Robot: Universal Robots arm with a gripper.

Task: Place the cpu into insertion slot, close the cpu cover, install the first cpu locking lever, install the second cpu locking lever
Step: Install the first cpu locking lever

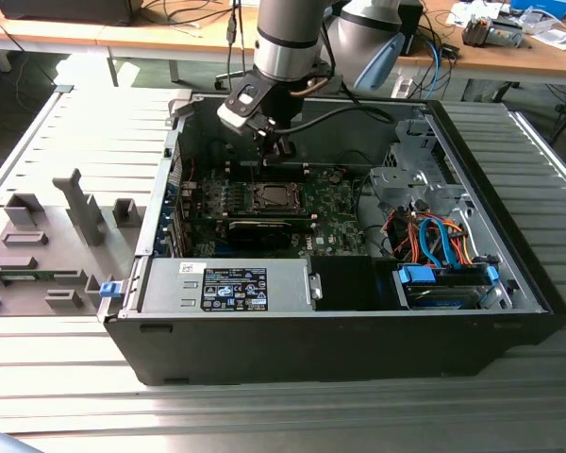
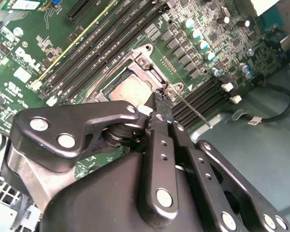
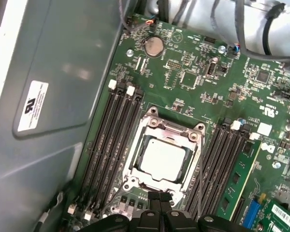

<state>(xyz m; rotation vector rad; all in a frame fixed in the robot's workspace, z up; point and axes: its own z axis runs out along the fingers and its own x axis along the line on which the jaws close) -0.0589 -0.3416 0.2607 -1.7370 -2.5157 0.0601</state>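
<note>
Silver cpu cover (image 3: 171, 129) frames the cpu (image 3: 163, 160) in first wrist view; tool (image 3: 159, 197) closed, empty, alongside.

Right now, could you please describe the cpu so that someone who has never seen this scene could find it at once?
Look inside the open black computer case, at the green circuit board. Between its two banks of long black memory slots sits a silver metal frame. The cpu is the flat, dull silver-grey square in that frame's cut-out, plain and smooth unlike the busy parts around.

slatted grey table (image 1: 66, 396) | wooden desks (image 1: 538, 58) behind | bright light on slats
</note>
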